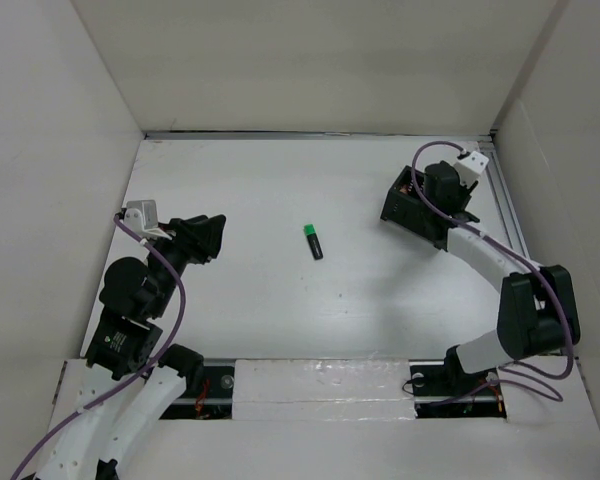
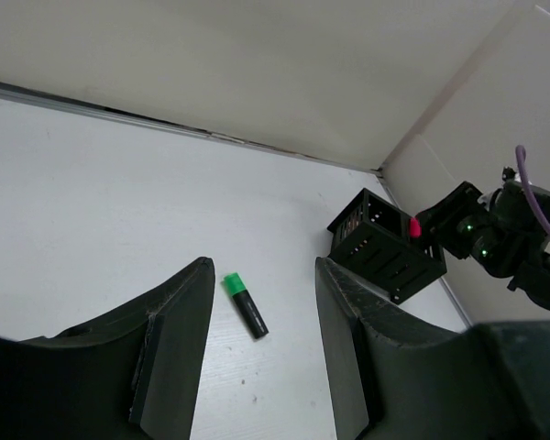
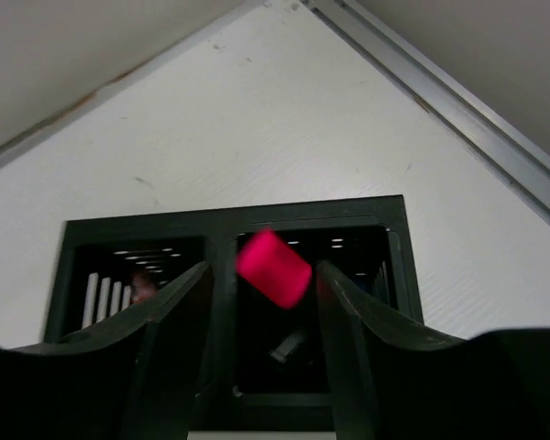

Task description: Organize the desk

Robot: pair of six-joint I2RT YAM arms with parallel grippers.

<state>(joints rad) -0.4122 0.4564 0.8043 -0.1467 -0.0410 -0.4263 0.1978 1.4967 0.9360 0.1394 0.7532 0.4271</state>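
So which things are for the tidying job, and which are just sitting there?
For the job: the desk, the green-capped marker lying on it, the black box, the pink piece over the box, the left gripper and the right gripper.
Just there: the wall panels, the metal rail, the purple cable.

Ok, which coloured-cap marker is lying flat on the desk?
The green-capped marker, alone in the middle of the desk; the pink-capped one is up between the fingers of the right claw, above the black box.
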